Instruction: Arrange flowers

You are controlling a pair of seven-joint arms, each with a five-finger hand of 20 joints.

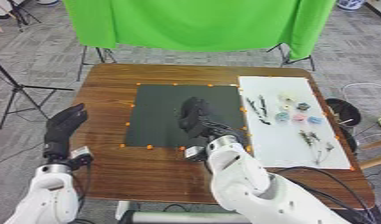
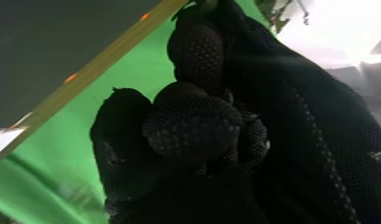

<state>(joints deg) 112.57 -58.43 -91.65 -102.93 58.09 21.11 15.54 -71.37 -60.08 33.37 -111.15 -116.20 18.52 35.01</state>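
Note:
My right hand [image 1: 197,119] is over the dark mat [image 1: 151,112], its fingers curled with nothing visible in them. Filling much of the right wrist view, the same hand [image 2: 191,122] shows folded fingers. My left hand [image 1: 62,126], open, stays by the table's left edge. On the white board [image 1: 266,150] lie dark twigs [image 1: 264,109], a pink flower [image 1: 299,118], a blue flower [image 1: 314,120], a teal flower [image 1: 281,116], a dark flower [image 1: 303,106] and pale blooms [image 1: 287,96]. Nearer me on that board are thin dried stems [image 1: 312,140].
Small orange markers [image 1: 150,147] edge the mat on the brown table [image 1: 106,175]. A green cloth [image 1: 200,25] hangs beyond the far edge. Off the table's right side stands a black bin [image 1: 345,111]. Dark cables run beside the right arm near the front right corner.

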